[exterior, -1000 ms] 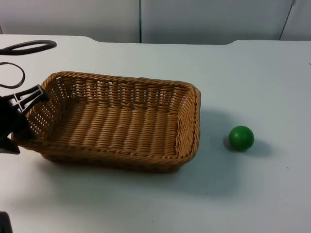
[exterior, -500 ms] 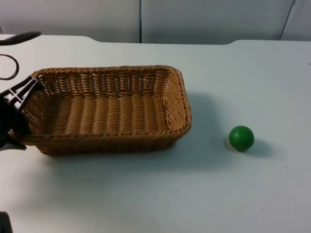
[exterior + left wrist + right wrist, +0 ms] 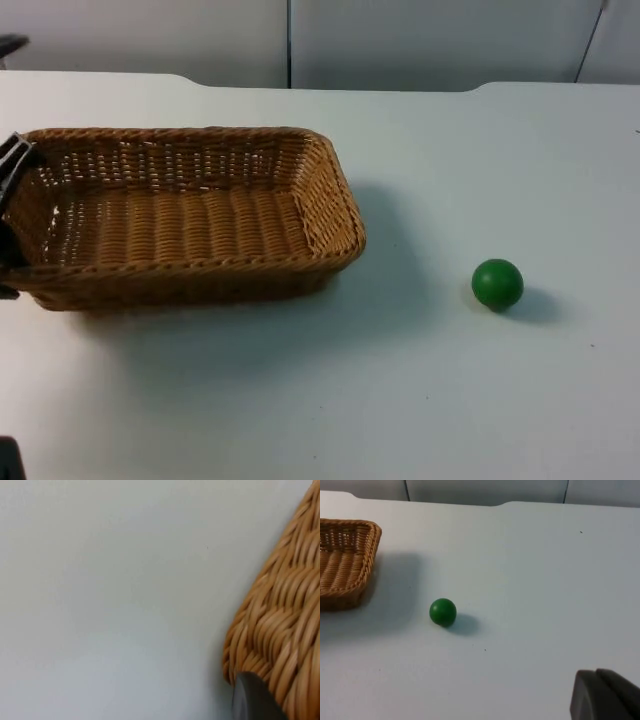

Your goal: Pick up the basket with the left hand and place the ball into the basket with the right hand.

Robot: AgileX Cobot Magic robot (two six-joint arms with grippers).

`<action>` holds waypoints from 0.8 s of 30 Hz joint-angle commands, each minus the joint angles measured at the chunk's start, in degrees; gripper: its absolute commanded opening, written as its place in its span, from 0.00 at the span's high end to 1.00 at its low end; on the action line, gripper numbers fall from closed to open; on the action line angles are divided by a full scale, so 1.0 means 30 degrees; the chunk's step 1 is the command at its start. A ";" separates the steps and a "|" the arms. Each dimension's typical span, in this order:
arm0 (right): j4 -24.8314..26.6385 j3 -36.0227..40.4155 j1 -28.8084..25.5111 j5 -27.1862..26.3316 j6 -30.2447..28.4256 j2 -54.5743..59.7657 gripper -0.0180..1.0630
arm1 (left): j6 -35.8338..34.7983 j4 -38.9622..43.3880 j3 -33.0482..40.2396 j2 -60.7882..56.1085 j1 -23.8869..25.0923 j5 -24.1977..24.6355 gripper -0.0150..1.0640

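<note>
Basket: we see the rectangular brown woven wicker basket [image 3: 185,215] at the left of the white surface [image 3: 420,380] in the top view. Its left end looks raised off the surface, with a shadow beneath and beside the basket. It holds nothing.

Left claw: we find the left claw [image 3: 10,220] at the basket's left short end, at the picture's left edge in the top view. It is closed on the basket's rim. In the left wrist view a black fingertip [image 3: 252,700] lies against the weave of the basket wall [image 3: 280,625].

Ball: the small green ball [image 3: 497,284] rests on the white surface, well apart from the basket, to its right in the top view. In the right wrist view the ball [image 3: 442,612] lies on the surface near the basket's end [image 3: 347,560], not touching it.

Right claw: the right arm waits. Its black fingertip [image 3: 605,695] in the right wrist view hangs well apart from the ball. This claw is closed.

Wall: the grey partition wall [image 3: 400,40] stands behind the surface.
</note>
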 commanded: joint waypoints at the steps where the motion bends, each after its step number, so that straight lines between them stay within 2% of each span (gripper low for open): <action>1: -0.0006 -0.0047 -0.0147 -0.0160 0.0050 -0.0077 0.99 | -0.0088 -0.0359 0.0666 -0.1453 0.0044 -0.0174 0.99; 7: -0.0006 -0.0047 -0.0147 -0.0160 0.0050 -0.0077 0.99 | -0.0088 -0.0359 0.0786 -0.2876 0.0044 0.0689 0.99; 15: -0.0006 -0.0047 -0.0147 -0.0160 0.0050 -0.0077 0.99 | 0.0051 -0.0396 0.0786 -0.3466 0.0044 0.2681 0.99; 24: -0.0006 -0.0047 -0.0147 -0.0160 0.0050 -0.0077 0.99 | 0.0051 -0.0435 0.0786 -0.3466 0.0044 0.3253 0.99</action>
